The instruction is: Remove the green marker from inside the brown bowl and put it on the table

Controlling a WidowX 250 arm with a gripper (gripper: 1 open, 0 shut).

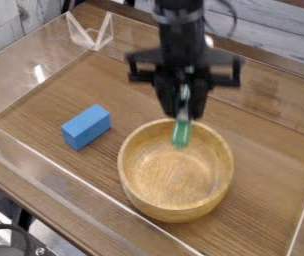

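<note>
The green marker (183, 126) hangs upright from my gripper (183, 106), which is shut on its upper part. Its green lower end is at about the height of the far rim of the brown bowl (152, 200), lifted out of the hollow. The bowl is a wide light-brown wooden one standing on the table (268, 130) near its front edge, and nothing else shows inside it. My gripper points straight down above the bowl's far side.
A blue block (85, 125) lies on the table left of the bowl. Low clear acrylic walls (35, 170) run around the table's edges. A clear stand (88, 30) sits at the back left.
</note>
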